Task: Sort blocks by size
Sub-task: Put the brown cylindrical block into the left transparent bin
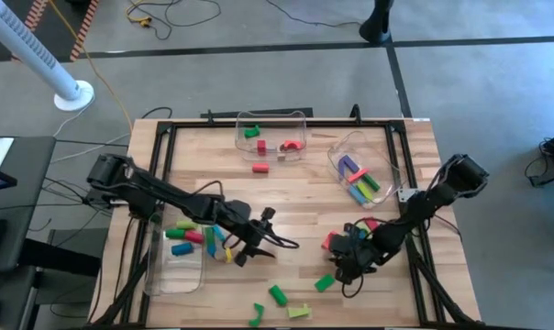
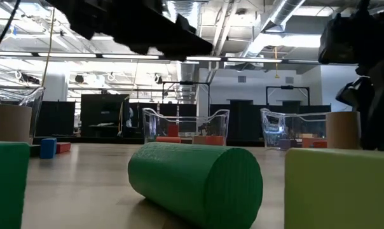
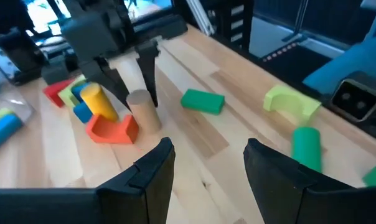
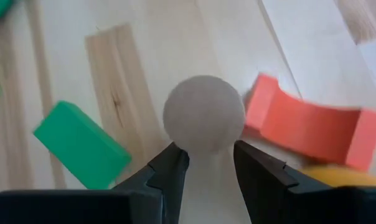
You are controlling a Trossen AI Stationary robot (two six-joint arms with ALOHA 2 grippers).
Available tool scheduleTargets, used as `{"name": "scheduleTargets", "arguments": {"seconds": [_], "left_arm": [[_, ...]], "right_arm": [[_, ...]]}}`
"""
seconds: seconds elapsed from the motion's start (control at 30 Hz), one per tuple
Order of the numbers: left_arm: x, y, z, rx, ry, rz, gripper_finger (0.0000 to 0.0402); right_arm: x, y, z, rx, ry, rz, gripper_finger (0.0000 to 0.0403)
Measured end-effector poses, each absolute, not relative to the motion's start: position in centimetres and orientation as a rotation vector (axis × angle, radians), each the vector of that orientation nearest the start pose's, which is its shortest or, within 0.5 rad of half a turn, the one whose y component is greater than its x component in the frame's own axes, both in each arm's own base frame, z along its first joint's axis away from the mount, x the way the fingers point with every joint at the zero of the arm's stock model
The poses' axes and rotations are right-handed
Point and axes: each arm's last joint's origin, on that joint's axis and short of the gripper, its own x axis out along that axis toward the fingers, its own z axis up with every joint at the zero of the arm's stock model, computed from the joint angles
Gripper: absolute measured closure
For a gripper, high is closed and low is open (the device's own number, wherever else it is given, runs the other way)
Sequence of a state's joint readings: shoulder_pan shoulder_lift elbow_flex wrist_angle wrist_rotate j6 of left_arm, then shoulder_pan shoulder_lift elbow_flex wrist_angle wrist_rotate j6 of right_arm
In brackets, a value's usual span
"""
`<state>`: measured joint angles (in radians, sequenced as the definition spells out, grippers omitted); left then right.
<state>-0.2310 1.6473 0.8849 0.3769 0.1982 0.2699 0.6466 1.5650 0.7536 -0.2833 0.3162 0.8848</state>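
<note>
In the high view you see the right gripper (image 1: pixel 352 258) low over the front right of the table (image 1: pixel 304 197), among a cluster of blocks, but its fingers are hidden there. Refer to the right wrist view for the grip: the two dark fingers are clamped on the sides of a tan cylinder (image 4: pixel 203 115), seen end-on, with a red arch (image 4: pixel 312 127) just beside it and a green block (image 4: pixel 79 144) on the other side. The left wrist view shows the same cylinder upright between the right arm's fingers, touching the arch. The left gripper (image 3: pixel 206 168) hangs above bare wood near the table's middle, its fingers spread with nothing between them. The low view shows a green cylinder (image 2: pixel 195 178) lying on its side in the foreground. The high view shows the three clear bins (image 1: pixel 272 137), each holding blocks.
</note>
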Motion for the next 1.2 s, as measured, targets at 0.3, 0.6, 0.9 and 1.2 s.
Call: {"name": "scheduleTargets", "arguments": {"seconds": [0.3, 0.6, 0.9, 1.2], "left_arm": [[37.9, -9.4, 19.6, 0.327, 0.35, -0.489, 0.0219], [42.7, -9.0, 18.2, 0.313, 0.434, -0.464, 0.0219], [44.7, -8.7, 17.6, 0.3, 0.451, -0.45, 0.0219], [44.7, -8.7, 17.7, 0.299, 0.446, -0.45, 0.0218]], "right_arm": [[22.4, 16.4, 14.8, 0.319, 0.992, -0.102, 0.0239], [23.2, 16.6, 14.6, 0.309, 0.947, -0.062, 0.0239], [23.5, 16.6, 14.6, 0.291, 0.934, -0.042, 0.0239], [24.6, 16.0, 15.0, 0.28, 0.862, -0.026, 0.0239]]}}
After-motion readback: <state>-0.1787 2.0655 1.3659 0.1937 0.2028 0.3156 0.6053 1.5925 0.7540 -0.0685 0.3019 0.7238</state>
